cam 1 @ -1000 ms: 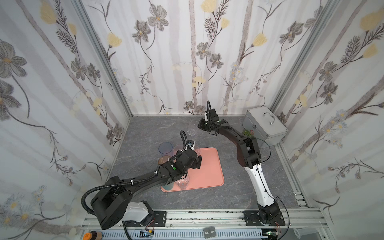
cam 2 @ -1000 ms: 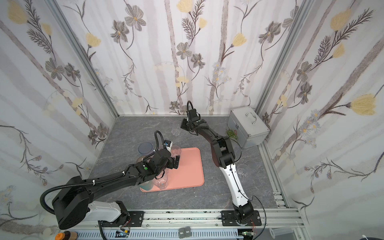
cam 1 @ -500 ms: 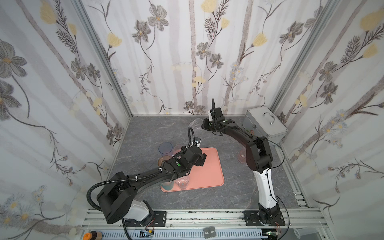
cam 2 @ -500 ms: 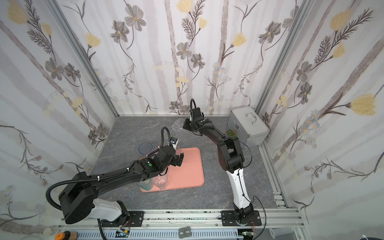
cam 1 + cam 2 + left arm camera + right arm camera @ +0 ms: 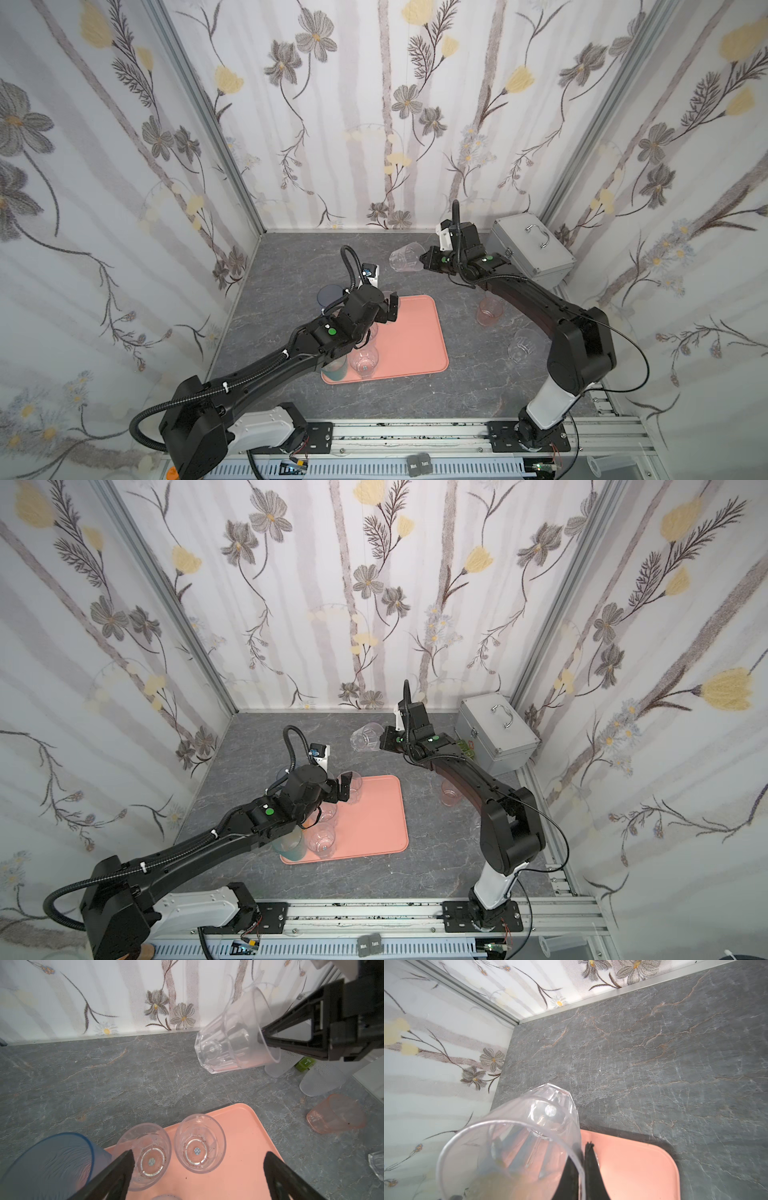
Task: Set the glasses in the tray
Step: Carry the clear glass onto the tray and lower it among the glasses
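- The clear glass is up in the air, tipped nearly onto its side, with its heavy base pointing away from the right gripper and its mouth facing it.
- That gripper is clenched on the rim. The right wrist view shows the thin wall pinched between the two dark fingers, one inside the mouth and one outside.
- The glass hangs off the table on the back-wall side of the tray, not down in it.
- On the tray's left part stand several glasses: two clear ones side by side at the far end, another clear one nearer, and a teal one at the near corner.
- The left gripper hovers over those far two with its jaws spread wide, holding nothing.
- A blue glass sits at the tray's far left corner; I can't tell whether it is on the tray or just off it.
- An orange-pink glass and a clear one wait on the table under the right arm, well apart from the tray.
- The silver case sits in the back right corner.
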